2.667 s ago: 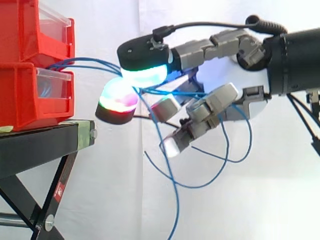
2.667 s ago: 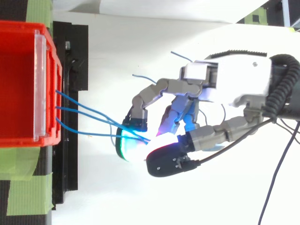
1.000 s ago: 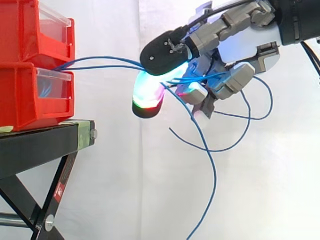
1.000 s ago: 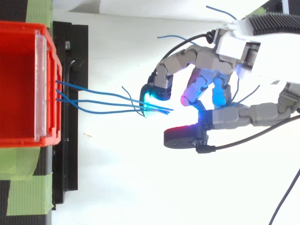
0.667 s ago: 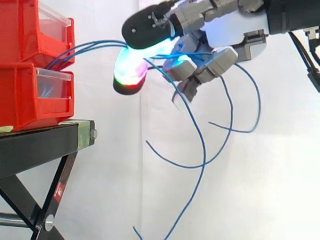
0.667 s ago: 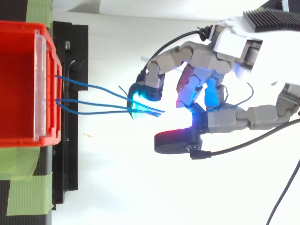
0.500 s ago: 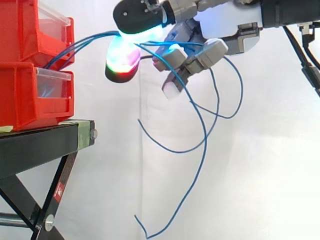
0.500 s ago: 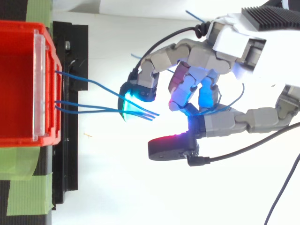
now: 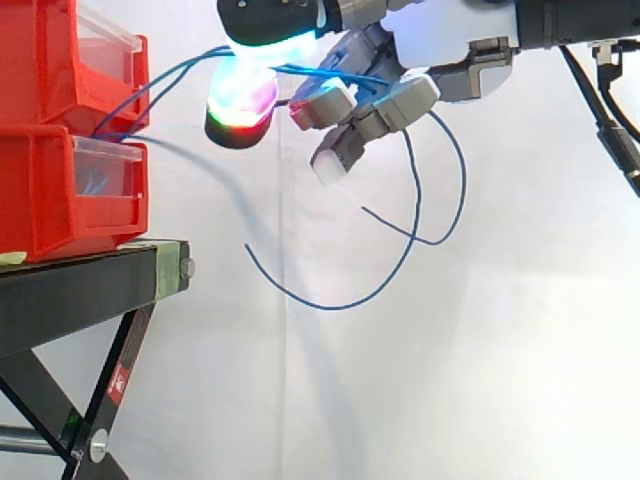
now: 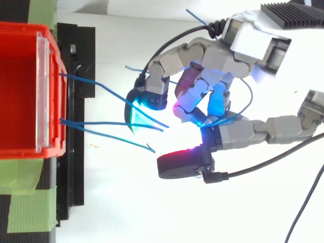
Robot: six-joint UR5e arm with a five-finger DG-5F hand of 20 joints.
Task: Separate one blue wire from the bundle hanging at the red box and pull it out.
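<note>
Hand (image 9: 440, 35) up and right of red box (image 9: 50, 190), fingers curled, glowing pads (image 9: 240, 100) pinching blue wires (image 10: 96, 122). Wires run from the box front up to the pads, and loose loops hang under the hand. Box sits on black stand (image 9: 80, 290), white curtain (image 9: 500, 350) behind.

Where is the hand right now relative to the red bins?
Side view: the hand is high at the top, right of the red bins and apart from them, pinching the blue wires that run from the bins.
</note>
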